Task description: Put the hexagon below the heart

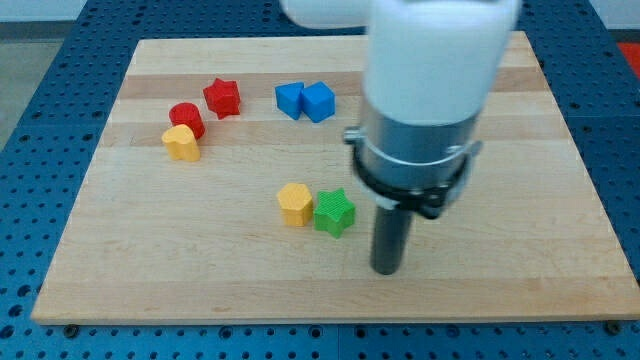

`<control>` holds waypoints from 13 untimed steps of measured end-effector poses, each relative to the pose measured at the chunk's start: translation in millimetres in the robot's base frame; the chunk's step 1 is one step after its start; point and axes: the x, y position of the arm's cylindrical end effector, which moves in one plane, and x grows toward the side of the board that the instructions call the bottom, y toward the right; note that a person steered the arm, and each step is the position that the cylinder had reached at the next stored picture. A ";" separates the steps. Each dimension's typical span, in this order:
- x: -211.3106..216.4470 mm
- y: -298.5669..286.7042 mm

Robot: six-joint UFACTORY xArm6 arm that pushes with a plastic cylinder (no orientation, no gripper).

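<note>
seven blocks show on the wooden board (200, 260), which rests on a blue perforated table (40, 60). nearest the view's bottom, my tip (387, 270) stands on the board, just to the view's right of the green star (334, 212) and a little lower, with a narrow gap between them. i carry no gripper, only the dark rod, so nothing about me spreads or pinches. the yellow hexagon (295, 204) sits near the board's middle, touching the green star's left side. it lies well apart from the yellow heart (181, 143), lower in the view and off to the heart's right rather than directly beneath it. farther up, at the view's left, the yellow heart touches the red cylinder (187, 119) just above it, and the red star (222, 98) sits just beside that cylinder, up and to the right. toward the view's top centre, two blue blocks stand touching: a blue pentagon-like block (289, 100) and a blue cube (319, 102). the arm's white and grey body (430, 90) hides the board's upper right.
</note>
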 end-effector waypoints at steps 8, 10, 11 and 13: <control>-23.6 8.4; -37.0 -104.8; -83.7 -131.6; -89.2 -105.8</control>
